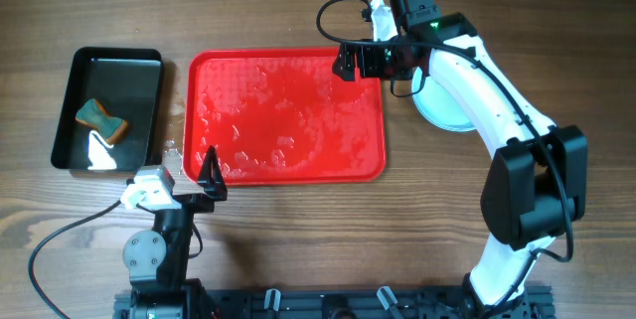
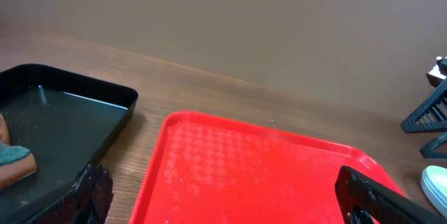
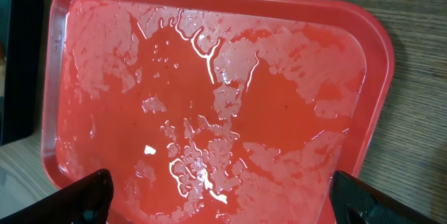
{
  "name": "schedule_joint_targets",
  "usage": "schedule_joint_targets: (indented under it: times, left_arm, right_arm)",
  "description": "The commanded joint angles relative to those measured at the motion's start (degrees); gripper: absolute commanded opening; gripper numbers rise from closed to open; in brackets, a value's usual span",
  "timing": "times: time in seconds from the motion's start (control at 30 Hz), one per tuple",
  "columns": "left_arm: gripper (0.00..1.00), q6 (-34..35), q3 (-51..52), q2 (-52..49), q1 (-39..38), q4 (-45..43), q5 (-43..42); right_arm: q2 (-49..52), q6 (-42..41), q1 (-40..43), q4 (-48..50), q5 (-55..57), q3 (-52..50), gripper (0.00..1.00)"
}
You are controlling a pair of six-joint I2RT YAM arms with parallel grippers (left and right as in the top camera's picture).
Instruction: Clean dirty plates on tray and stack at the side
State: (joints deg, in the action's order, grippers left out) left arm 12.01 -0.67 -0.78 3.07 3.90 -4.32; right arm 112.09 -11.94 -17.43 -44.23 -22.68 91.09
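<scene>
The red tray (image 1: 204,71) lies in the middle of the table, wet and with no plates on it; it also shows in the left wrist view (image 2: 230,175) and the right wrist view (image 3: 377,56). Pale-blue plates (image 1: 442,110) sit stacked to the right of the tray, mostly hidden under my right arm; one plate's edge (image 2: 436,185) shows in the left wrist view. My right gripper (image 1: 350,62) is open and empty above the tray's far right corner. My left gripper (image 1: 211,172) is open and empty at the tray's near left corner.
A black tray (image 1: 75,110) at the left holds water and a teal-and-orange sponge (image 1: 102,120); it also shows in the left wrist view (image 2: 105,112). Water droplets lie on the wood between the two trays.
</scene>
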Motion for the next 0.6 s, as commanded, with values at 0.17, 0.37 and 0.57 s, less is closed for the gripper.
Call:
schedule_joint_targets:
  times: [0.17, 0.37, 0.57]
  left_arm:
    - [1.0, -1.33, 0.33, 0.61, 0.31, 0.26, 0.57]
    - [1.0, -1.33, 0.33, 0.61, 0.31, 0.26, 0.57]
    - [1.0, -1.33, 0.33, 0.61, 0.31, 0.26, 0.57]
  right_arm:
    - [-1.31, -0.26, -0.28, 0.13, 0.39, -0.11, 1.0]
    - [-1.18, -0.15, -0.55, 0.42, 9.4, -0.11, 1.0]
    - [-7.54, -0.02, -0.72, -0.24, 17.7, -0.11, 1.0]
